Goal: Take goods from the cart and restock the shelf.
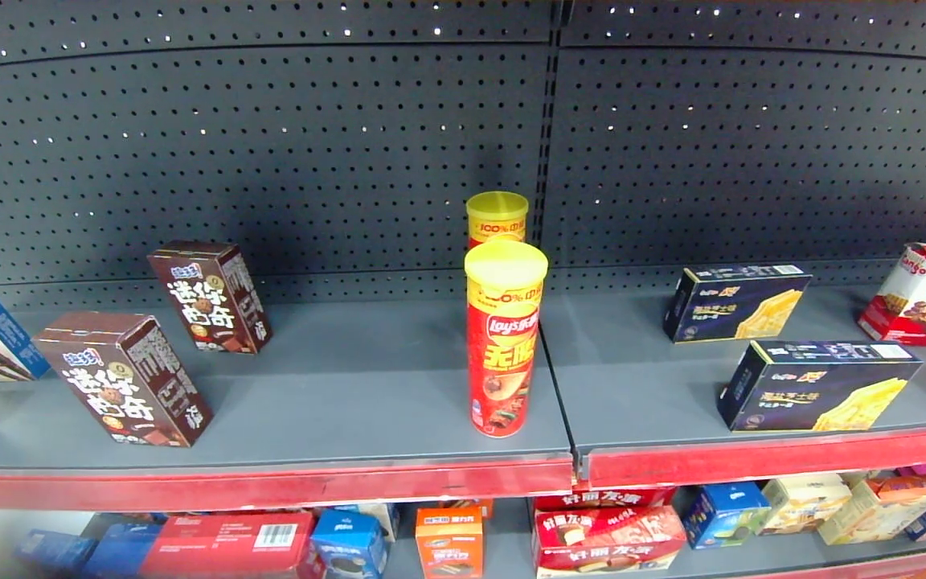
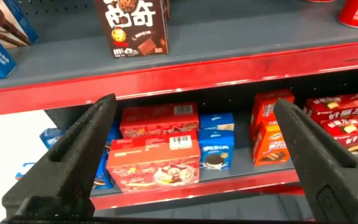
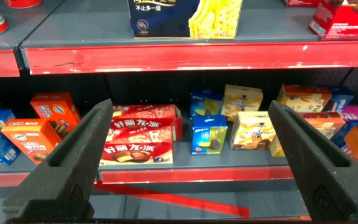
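Chip canister (image 1: 505,338), a tall red tube with a yellow lid, stands upright near the front edge of the grey shelf (image 1: 334,386), with a second canister (image 1: 497,217) right behind it. Left gripper (image 2: 194,102) and right gripper (image 3: 191,104) both gape wide, holding nothing, facing the lower shelf (image 3: 197,174).

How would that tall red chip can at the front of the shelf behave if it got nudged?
The front chip can stands tall and narrow, so a high push would probably tip it. Being round, it would likely roll along the shelf once down. Its smooth wall may be slippery.
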You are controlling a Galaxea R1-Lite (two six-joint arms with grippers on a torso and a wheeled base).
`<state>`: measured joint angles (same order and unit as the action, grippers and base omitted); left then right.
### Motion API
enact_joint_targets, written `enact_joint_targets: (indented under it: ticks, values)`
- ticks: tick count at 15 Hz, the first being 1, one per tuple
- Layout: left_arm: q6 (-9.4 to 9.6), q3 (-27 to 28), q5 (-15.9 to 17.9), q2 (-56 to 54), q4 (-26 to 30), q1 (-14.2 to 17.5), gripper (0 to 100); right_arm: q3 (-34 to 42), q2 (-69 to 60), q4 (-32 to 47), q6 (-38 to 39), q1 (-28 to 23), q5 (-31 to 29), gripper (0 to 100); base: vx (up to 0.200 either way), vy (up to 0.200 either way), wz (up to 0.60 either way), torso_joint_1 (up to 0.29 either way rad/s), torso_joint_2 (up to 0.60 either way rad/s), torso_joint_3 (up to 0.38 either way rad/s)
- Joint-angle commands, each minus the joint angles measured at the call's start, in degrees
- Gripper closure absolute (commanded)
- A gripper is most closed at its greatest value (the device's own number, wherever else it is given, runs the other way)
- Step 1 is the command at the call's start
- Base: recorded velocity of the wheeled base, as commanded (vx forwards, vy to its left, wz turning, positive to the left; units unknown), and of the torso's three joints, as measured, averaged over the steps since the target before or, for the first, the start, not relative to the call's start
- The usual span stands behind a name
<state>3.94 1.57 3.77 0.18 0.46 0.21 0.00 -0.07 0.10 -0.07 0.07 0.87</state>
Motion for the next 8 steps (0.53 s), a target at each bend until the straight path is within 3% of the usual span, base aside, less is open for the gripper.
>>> enact_joint_targets:
  ticks: [1, 8]
  values:
    - [-0.42, -0.08, 0.01, -0.18, -0.02, -0.03, 0, 0.0, 0.07, -0.01, -0.01, 0.01, 0.01, 0, 0.0, 0.0, 0.0, 0.0, 0.0, 0.0]
    - [-1.56, 0.01, -0.08, -0.18, 0.06, -0.03, 0, 0.0, 0.07, -0.01, -0.01, 0.01, 0.01, 0, 0.0, 0.0, 0.0, 0.0, 0.0, 0.0]
